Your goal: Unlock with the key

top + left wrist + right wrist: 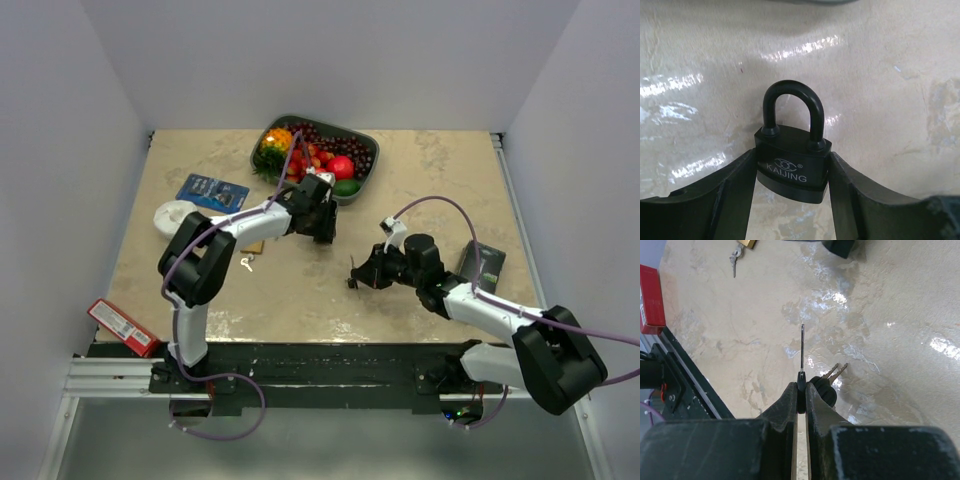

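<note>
A black padlock [792, 162] marked KAIJING, with its shackle closed, sits upright between my left gripper's fingers [735, 195], which press on both of its sides just above the table. My left gripper [322, 226] is at the table's middle, in front of the fruit tray. My right gripper [801, 390] is shut on the black head of a key [802, 347]. The thin blade points forward, away from the fingers. Two more keys [834, 374] of the bunch hang to the right of the fingers. My right gripper [358, 278] is to the right of the left one, a short gap apart.
A grey tray of fruit [362, 140] stands at the back. A blue packet [212, 192] and a white object [172, 215] lie at the left. A brass lock [252, 246] with a small key [734, 260] lies near them. There is a red box [122, 327] at the front left and a black device [482, 264] at the right.
</note>
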Available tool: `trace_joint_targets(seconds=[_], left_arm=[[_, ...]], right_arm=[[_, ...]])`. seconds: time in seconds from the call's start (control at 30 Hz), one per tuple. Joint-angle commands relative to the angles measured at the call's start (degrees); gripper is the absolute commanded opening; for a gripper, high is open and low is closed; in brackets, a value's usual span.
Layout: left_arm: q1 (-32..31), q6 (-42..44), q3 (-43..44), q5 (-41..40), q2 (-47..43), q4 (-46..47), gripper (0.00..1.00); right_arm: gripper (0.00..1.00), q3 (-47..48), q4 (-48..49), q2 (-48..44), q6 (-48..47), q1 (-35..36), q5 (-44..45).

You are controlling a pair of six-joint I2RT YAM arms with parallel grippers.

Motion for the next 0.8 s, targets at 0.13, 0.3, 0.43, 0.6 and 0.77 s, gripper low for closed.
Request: trace_joint_targets(seconds=[0.13, 0.3, 0.43, 0.6, 0.77], left_arm=[[-1.08, 6.03, 6.53, -6.94, 4.28, -8.84, 0.0], [-1.17, 6.74, 6.97, -6.94, 4.45, -9.19, 0.0], [-1.35, 7.0, 7.5, -5.36, 5.16, -9.9, 0.13], [-1.61, 7.0, 7.23, -4.48, 5.95, -9.98, 0.27], [-1.61, 6.56, 6.62, -3.51, 5.51, -9.19, 0.46]], right_arm=[[0.0, 0.09, 0.89, -0.83, 0.16, 0.08, 1.52], [0.0, -0.17, 1.07, -0.75, 0.51, 0.08, 1.61], [0.0, -0.43, 1.24, -0.92, 0.77, 0.17, 1.96], [0.0, -0.43, 1.42, -0.83, 0.95, 0.08, 2.05], [0.0, -0.35, 1.33, -0.84, 1.13, 0.08, 2.14]])
